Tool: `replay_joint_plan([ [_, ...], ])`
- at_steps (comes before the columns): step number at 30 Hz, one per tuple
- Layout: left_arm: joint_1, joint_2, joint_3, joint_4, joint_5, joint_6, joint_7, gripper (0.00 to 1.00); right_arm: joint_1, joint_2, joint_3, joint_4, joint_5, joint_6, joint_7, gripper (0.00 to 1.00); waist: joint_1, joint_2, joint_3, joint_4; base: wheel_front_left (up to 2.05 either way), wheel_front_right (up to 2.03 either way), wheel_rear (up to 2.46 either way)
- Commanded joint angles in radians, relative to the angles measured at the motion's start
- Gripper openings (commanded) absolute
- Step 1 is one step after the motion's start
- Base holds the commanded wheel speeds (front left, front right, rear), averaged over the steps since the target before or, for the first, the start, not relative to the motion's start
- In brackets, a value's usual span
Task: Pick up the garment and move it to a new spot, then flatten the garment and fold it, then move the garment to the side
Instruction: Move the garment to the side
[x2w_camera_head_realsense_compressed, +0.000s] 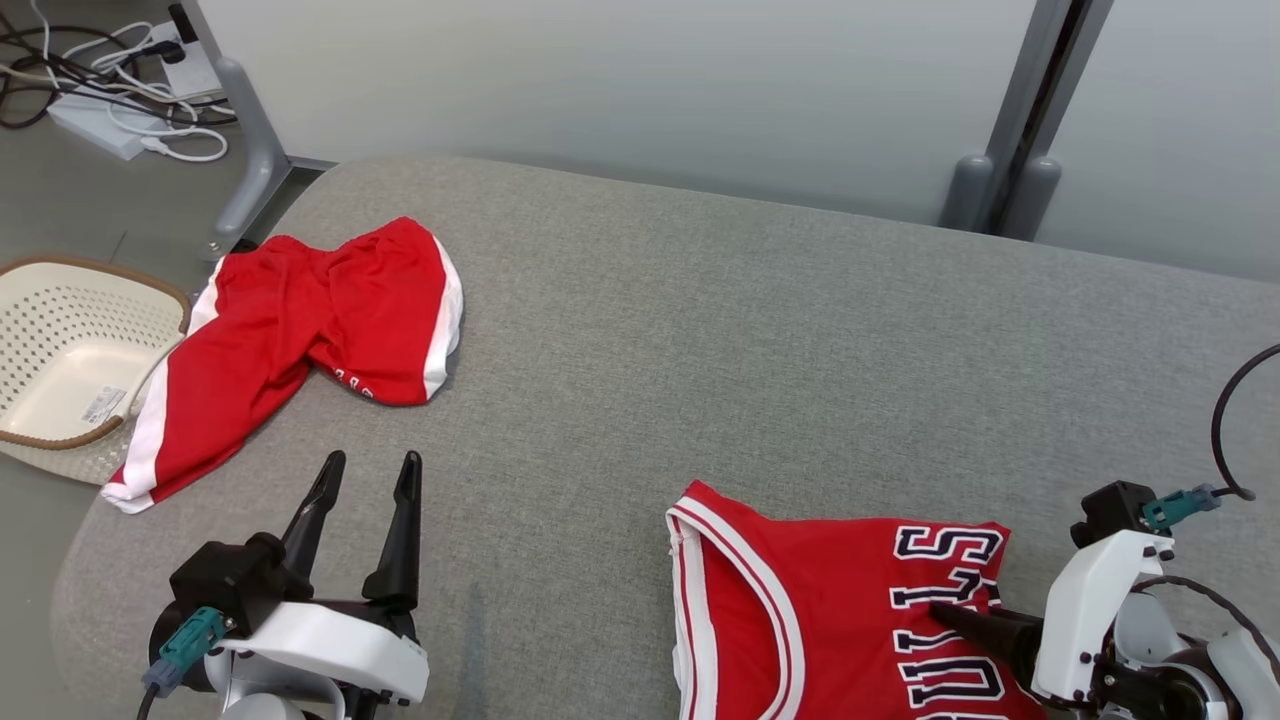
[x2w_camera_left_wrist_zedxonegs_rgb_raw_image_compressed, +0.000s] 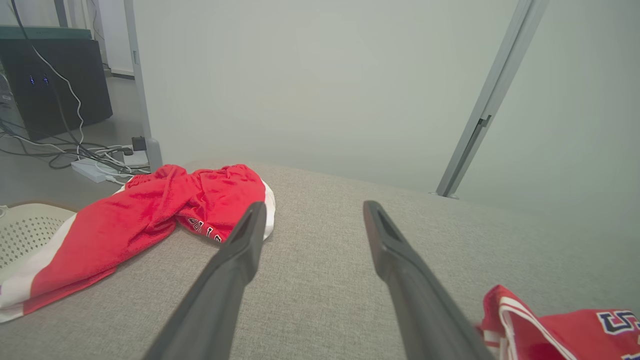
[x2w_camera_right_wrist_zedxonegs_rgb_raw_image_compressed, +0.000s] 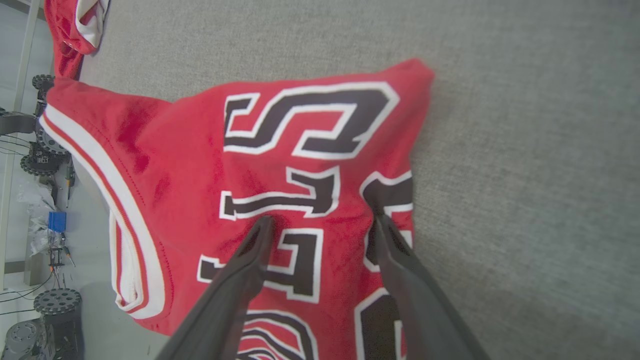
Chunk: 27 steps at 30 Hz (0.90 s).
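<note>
Bench (x2w_camera_head_realsense_compressed: 700, 330): grey cloth-covered top that takes up most of the head view, with a pale wall panel behind it.
Jersey (x2w_camera_head_realsense_compressed: 830, 620): lies on the bench at the lower right of the head view and runs off the bottom edge. It is red, with its black, white-edged lettering facing up and turned sideways, and red-and-white striped trim curves down its left side. In the left wrist view one corner of it shows at the lower right (x2w_camera_left_wrist_zedxonegs_rgb_raw_image_compressed: 560, 335).
Right pincer (x2w_camera_right_wrist_zedxonegs_rgb_raw_image_compressed: 322, 220): jaws spread wide, nothing clamped between them. Both fingertips are down on the jersey's lettering, in the lower middle of the right wrist view. Whether they press into the cloth cannot be told. In the head view one dark finger reaches in from the right over the letters.
Left pincer (x2w_camera_head_realsense_compressed: 372, 462): released and empty, at the lower left of the head view, fingers pointing up the frame over bare bench, well apart from the jersey.
Shorts (x2w_camera_head_realsense_compressed: 300, 330): red with white side panels, crumpled at the upper left of the bench, one leg trailing towards its left edge.
Basket (x2w_camera_head_realsense_compressed: 60, 350): cream and perforated, on the floor at the left edge, just beside the shorts.
Cables and power strip (x2w_camera_head_realsense_compressed: 100, 120): on the floor, upper left corner.
</note>
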Motion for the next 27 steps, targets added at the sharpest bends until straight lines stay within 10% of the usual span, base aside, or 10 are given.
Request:
replay_joint_plan([
  [1,-0.018,-0.003,0.010,0.006,0.009,-0.009,-0.001,1.00,-0.006,0.003,0.015,0.017,0.020,0.002,0.014,1.00,0.0000,0.0000,0.006,0.014,0.00,0.00,0.00],
  [4,-0.019,-0.010,0.018,0.014,0.017,-0.018,-0.001,1.00,-0.012,-0.001,0.029,0.026,0.032,0.002,0.014,1.00,0.0000,0.0000,0.010,0.025,0.00,0.00,0.00],
  [5,-0.019,-0.013,0.021,0.016,0.019,-0.020,-0.001,1.00,-0.013,-0.002,0.034,0.027,0.037,0.002,0.010,0.49,0.0000,0.0000,0.010,0.027,0.00,0.00,0.00],
  [7,-0.020,-0.016,0.026,0.019,0.026,-0.027,-0.001,1.00,-0.019,-0.006,0.047,0.024,0.048,0.002,0.004,0.00,0.0000,0.0000,0.012,0.030,0.00,0.00,0.00],
  [27,-0.095,-0.064,0.008,-0.039,0.114,-0.088,-0.001,1.00,-0.275,-0.108,0.112,0.024,0.115,0.002,-0.159,0.00,0.0000,0.0000,0.097,-0.102,0.00,0.00,0.00],
])
